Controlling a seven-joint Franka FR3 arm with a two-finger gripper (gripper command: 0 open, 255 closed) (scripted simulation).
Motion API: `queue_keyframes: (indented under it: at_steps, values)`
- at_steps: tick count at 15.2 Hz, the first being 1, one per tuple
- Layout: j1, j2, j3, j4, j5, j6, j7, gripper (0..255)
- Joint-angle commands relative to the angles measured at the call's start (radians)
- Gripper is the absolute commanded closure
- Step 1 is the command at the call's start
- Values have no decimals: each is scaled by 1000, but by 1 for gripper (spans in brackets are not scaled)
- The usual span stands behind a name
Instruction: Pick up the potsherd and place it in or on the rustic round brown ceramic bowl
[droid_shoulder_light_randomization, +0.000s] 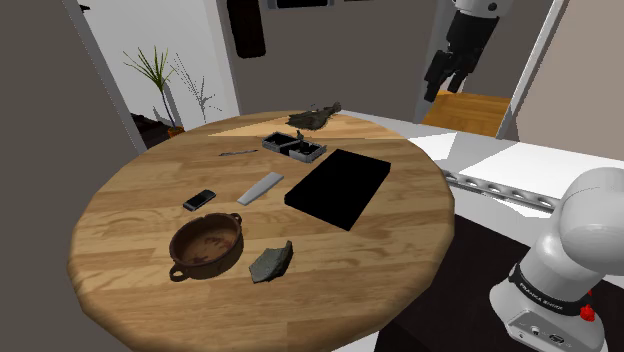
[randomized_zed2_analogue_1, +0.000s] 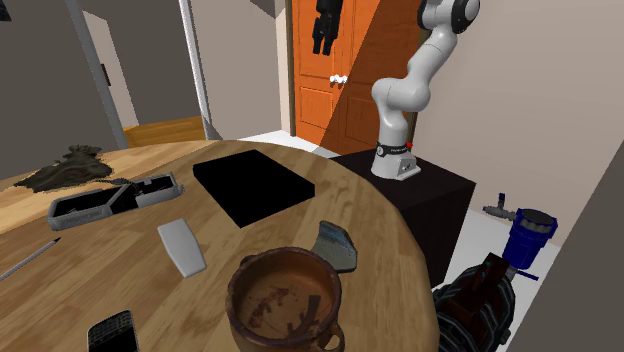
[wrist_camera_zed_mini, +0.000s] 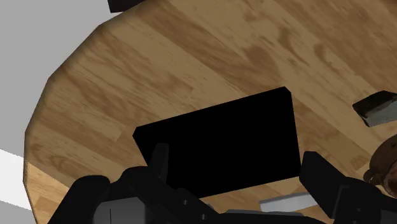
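The potsherd (droid_shoulder_light_randomization: 270, 262) (randomized_zed2_analogue_1: 335, 245) is a grey-green curved shard lying on the round wooden table (droid_shoulder_light_randomization: 130, 190), just to the shoulder view's right of the brown two-handled bowl (droid_shoulder_light_randomization: 205, 245) (randomized_zed2_analogue_1: 285, 298). The bowl stands upright with nothing in it. My black gripper (droid_shoulder_light_randomization: 447, 70) (randomized_zed2_analogue_1: 325, 28) hangs high above the table's far side, well away from both, open and holding nothing. In the wrist view my gripper (wrist_camera_zed_mini: 235, 156) looks down on the black slab, with the potsherd (wrist_camera_zed_mini: 378, 107) and the bowl's rim (wrist_camera_zed_mini: 383, 162) off beyond one finger (wrist_camera_zed_mini: 324, 175).
A flat black slab (droid_shoulder_light_randomization: 337, 186) (randomized_zed2_analogue_1: 252, 185) (wrist_camera_zed_mini: 222, 143) lies mid-table. Around it are a grey flat piece (droid_shoulder_light_randomization: 260, 187), a small phone (droid_shoulder_light_randomization: 200, 200), a grey open case (droid_shoulder_light_randomization: 294, 146), a pen (droid_shoulder_light_randomization: 238, 152) and a dark crumpled thing (droid_shoulder_light_randomization: 313, 117).
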Motion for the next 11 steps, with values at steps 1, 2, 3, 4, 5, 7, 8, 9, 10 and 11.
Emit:
queue_keyframes:
  at_steps: [1,2,3,4,5,7,8,9,10,11]
  values:
    - [0,0,0,0,0,0,0,0]
    - [-1,-1,20,-23,13,17,36,0]
    - [-1,-1,40,-44,27,33,72,0]
    - [-2,2,60,-63,41,51,107,0]
    - [-1,5,80,-82,55,69,143,0]
    - [0,18,122,-114,83,106,215,0]
    - [0,28,143,-127,98,126,250,0]
    - [1,39,164,-140,112,146,286,0]
    - [2,51,185,-150,126,166,321,0]
    - [2,66,207,-159,140,187,356,0]
